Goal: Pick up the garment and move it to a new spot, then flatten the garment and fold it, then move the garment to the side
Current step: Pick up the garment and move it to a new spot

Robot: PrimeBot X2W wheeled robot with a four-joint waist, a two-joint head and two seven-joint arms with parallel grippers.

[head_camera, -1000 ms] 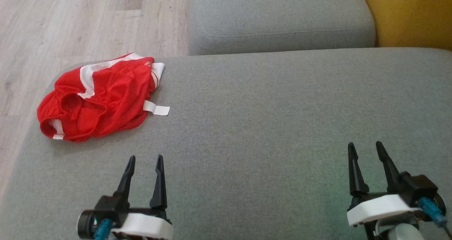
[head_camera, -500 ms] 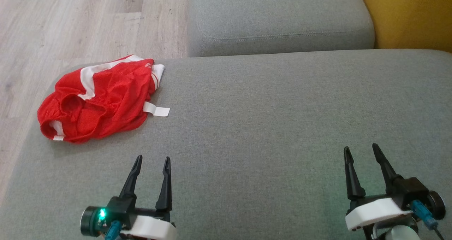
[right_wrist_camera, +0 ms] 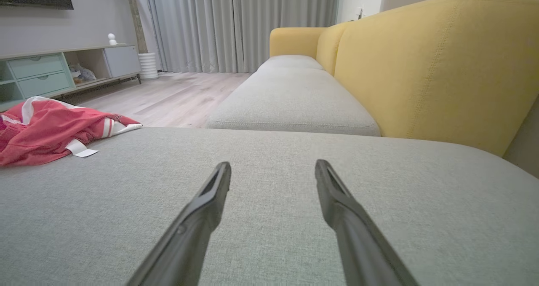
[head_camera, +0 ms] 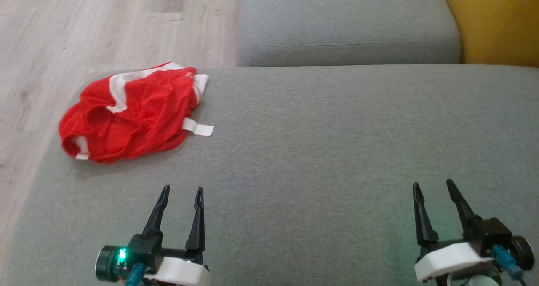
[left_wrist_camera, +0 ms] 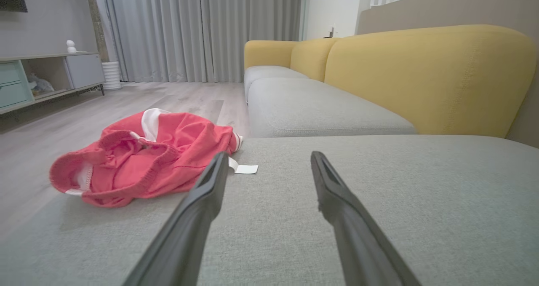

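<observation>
Nearest the robot, the left gripper and the right gripper hover low over the near edge of the grey seat cushion. Each has its two dark fingers spread apart and holds nothing. Both point forward across the fabric in what looks like a ready pose, from which either arm can reach out. The left one is the closer to the work, so the first grasp probably falls to it.

Farther off, at the cushion's far left corner, the red shorts lie crumpled in a heap close to the edge. The waistband is bunched, white stripes show, and a white label sticks out flat on the cushion. No step has begun. That corner leaves little room to flatten anything, so the wide bare middle seems the likely new spot.

Beyond are a second grey cushion, the wooden floor and the yellow backrest.
</observation>
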